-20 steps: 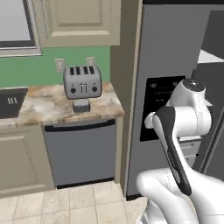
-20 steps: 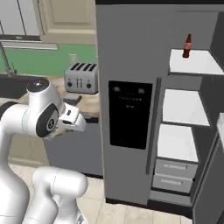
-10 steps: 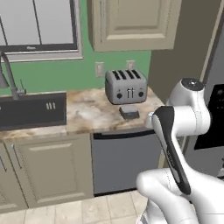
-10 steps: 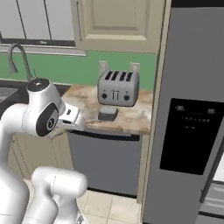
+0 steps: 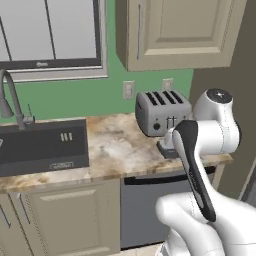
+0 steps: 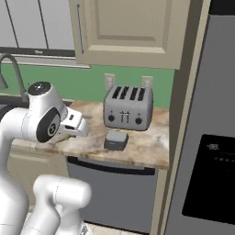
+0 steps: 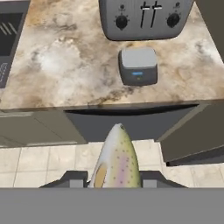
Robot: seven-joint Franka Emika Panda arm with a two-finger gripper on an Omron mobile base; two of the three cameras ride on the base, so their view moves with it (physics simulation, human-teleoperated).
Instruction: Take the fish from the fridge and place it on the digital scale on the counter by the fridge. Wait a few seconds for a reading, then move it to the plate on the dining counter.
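The fish (image 7: 116,159), a slender speckled body with a pinkish flank, is pinched between the two dark fingertips of the gripper (image 7: 114,178) and points nose-forward out of the hand, hanging over the floor tiles in front of the counter rather than above the worktop. Ahead of it on the marbled counter (image 7: 65,65) sits the digital scale (image 7: 138,65), a low grey box with a lighter flat top and a small blue mark on its front face, standing just in front of the silver toaster (image 6: 128,107) and apart from it. In the right base view the scale (image 6: 115,139) lies near the counter's front edge, with the fridge (image 6: 206,137) rising beside the counter's end; the sink (image 5: 42,145) is well apart at the other end. The step in hand is judged to be the carry to the scale. To do it well, the hand should probably advance over the counter edge, centre the fish over the flat top, keep clear of the toaster front, lower until the fish rests flat, and only then release.
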